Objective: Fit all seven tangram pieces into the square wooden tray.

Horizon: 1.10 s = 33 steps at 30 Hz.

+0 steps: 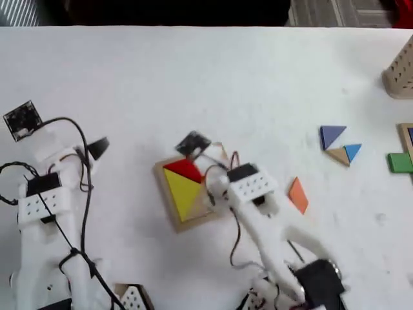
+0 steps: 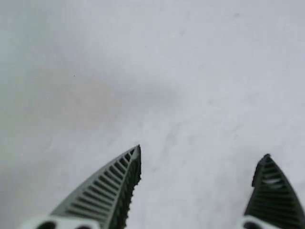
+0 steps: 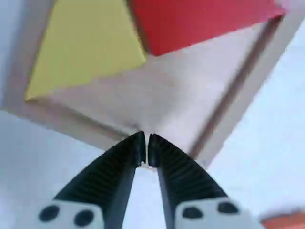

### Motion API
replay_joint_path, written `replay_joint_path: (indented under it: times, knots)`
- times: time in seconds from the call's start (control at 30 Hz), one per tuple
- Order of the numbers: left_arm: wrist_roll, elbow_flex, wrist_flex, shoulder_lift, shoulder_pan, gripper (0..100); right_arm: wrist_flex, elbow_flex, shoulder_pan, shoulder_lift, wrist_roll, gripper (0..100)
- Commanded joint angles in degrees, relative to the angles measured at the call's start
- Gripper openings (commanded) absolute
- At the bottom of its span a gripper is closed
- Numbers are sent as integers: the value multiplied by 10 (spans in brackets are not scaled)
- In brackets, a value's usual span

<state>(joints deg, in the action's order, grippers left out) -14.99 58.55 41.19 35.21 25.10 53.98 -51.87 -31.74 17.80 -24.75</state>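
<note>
The right arm and its wrist camera lie across the square wooden tray (image 1: pixel 165 195), hiding the tray's far corner and the side away from the left arm, so how much of its floor (image 3: pixel 162 100) is bare cannot be told from above. The right tool (image 3: pixel 147 150) is clenched, its fingers pressed together tip to tip just over the tray's near rim. The tray lies flat on the table (image 1: pixel 226 84), turned askew to the table's edges. Inside it, the red triangle (image 1: pixel 184 169) (image 3: pixel 200 21) fills the far part and the yellow triangle (image 1: pixel 184 194) (image 3: pixel 86 47) lies against it on the side toward the left arm. Well apart from the tray on that side, the left tool (image 2: pixel 202 152) (image 1: pixel 97 147) is released, fingers spread wide above bare table. On the tray's other side, near the right arm, lies the orange piece (image 1: pixel 297 194), flat, its long axis running roughly near to far with a slight lean. Farther out from the tray, a blue triangle (image 1: pixel 332 135), a tan triangle (image 1: pixel 338 155) and a smaller blue triangle (image 1: pixel 352 151) cluster together. A green piece (image 1: pixel 400 161) and a wooden block (image 1: pixel 400 74) are cut off at the view's edge, their shapes unclear.
</note>
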Motion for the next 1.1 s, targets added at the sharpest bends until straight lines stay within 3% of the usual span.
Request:
replay_joint_path:
  times: [0.0, 0.27, 0.67, 0.87, 1.07]
  knots:
    - [5, -2, -11, 15, -17, 366, 4, -59, -95, 98, 9, 18]
    - [5, -3, -11, 15, -17, 366, -7, -138, -182, 225, 11, 18]
    - [1, -6, -15, 15, 9, 366, -101, -90, -200, 58, 138, 18]
    - [0, -3, -43, 15, 27, 365, -108, -61, -201, 15, 142, 18]
    - [0, -3, -43, 15, 27, 365, -180, -21, -201, -37, 143, 18]
